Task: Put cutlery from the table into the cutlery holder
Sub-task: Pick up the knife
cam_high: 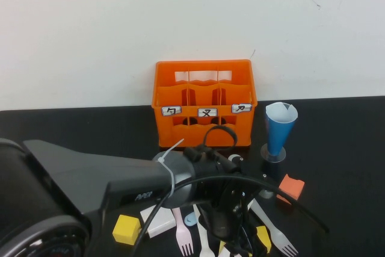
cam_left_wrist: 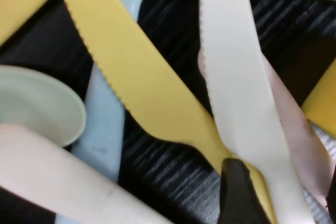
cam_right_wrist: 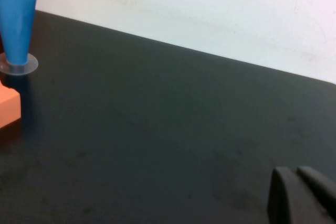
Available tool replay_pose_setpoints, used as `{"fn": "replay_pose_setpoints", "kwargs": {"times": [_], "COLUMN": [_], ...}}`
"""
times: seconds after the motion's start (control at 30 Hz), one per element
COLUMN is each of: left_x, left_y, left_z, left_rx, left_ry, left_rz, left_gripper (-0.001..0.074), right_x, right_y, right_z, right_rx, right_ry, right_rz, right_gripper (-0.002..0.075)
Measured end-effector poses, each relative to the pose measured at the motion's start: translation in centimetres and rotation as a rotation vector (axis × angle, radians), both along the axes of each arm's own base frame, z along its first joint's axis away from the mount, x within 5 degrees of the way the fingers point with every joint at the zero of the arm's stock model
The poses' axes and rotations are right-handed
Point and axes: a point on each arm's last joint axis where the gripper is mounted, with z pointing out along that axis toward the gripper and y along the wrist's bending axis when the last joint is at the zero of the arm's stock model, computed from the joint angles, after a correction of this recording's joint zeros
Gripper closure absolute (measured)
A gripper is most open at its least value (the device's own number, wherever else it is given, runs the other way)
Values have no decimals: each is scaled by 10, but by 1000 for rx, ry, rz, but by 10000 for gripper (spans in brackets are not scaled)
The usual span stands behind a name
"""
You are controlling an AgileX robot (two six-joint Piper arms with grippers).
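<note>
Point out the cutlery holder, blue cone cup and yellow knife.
cutlery holder (cam_high: 204, 129): high view, front wall.
blue cone cup (cam_high: 280, 130): high view, cone side.
yellow knife (cam_left_wrist: 136, 72): left wrist view, blade middle.

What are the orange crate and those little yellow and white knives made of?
The orange crate looks like moulded plastic: uniform colour, cut-out sides, slight sheen. The yellow knife and white knife seem matte plastic, with moulded serrated edges. The left gripper hangs over the cutlery pile; the right gripper rests near bare table, fingers shut.
</note>
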Motion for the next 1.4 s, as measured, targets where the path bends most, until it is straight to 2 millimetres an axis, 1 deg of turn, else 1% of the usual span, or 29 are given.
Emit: {"fn": "replay_pose_setpoints", "kwargs": {"times": [0.27,0.33,0.37,0.5,0.57,0.63,1.07,1.13,1.2,1.33,1.4], "left_x": [1,1,1,1,2,2,3,3,3,4,4], "left_y": [-1,0,0,0,0,0,1,1,1,1,2], "left_z": [-2,-2,-2,-4,-4,-4,-5,-5,-4,-3,3], "left_rx": [1,2,3,8,10,12,28,29,30,32,34], "left_ry": [-8,-9,-10,-9,-10,-13,-21,-23,-25,-34,-47], "left_rz": [1,-1,-2,-5,-7,-8,-29,-37,-42,-49,-60], "left_gripper": [402,414,429,538,580,596,593,605,640,645,645], "right_x": [0,0,0,0,0,0,0,0,0,0,0], "right_y": [0,0,0,0,0,0,0,0,0,0,0], "right_z": [0,0,0,0,0,0,0,0,0,0,0], "right_rx": [0,0,0,0,0,0,0,0,0,0,0], "right_ry": [0,0,0,0,0,0,0,0,0,0,0], "right_rz": [0,0,0,0,0,0,0,0,0,0,0], "right_gripper": [730,730,730,730,730,730,730,730,730,730,730]}}
